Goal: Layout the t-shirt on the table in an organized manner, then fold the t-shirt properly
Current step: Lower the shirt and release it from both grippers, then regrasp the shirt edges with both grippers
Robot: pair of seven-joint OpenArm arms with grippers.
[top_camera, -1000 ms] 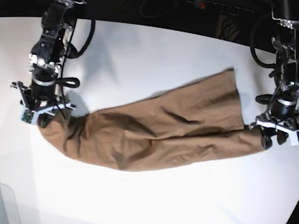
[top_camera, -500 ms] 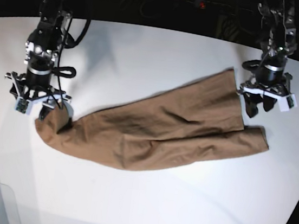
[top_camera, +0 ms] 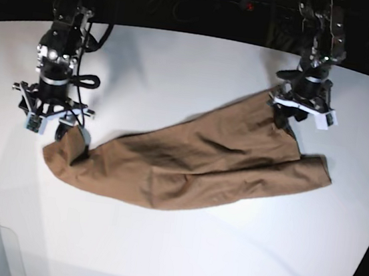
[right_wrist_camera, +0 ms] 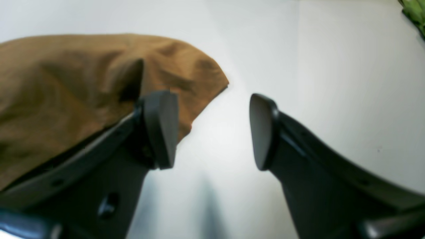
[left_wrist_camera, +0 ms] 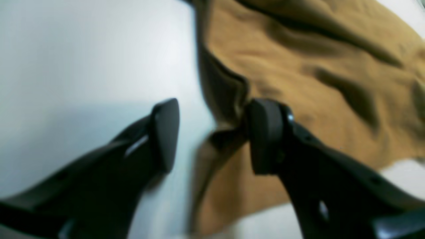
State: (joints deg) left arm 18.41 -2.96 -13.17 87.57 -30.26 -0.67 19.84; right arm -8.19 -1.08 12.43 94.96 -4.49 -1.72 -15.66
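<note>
Fingers of the left gripper (left_wrist_camera: 212, 136) stand apart in the left wrist view, straddling the t-shirt (left_wrist_camera: 298, 76) edge without pinching. Right wrist view: right gripper (right_wrist_camera: 212, 131) gapes empty beside the cloth's rounded end. Base view: shirt bunched mid-table (top_camera: 176, 258), one gripper at each end.

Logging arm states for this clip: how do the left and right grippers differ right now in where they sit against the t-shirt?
The left gripper is at the t-shirt's far upper corner, one jaw against a cloth fold. The right gripper is at the opposite rounded end, one jaw over cloth, the other over bare table. Both have jaws open, gripping nothing.
</note>
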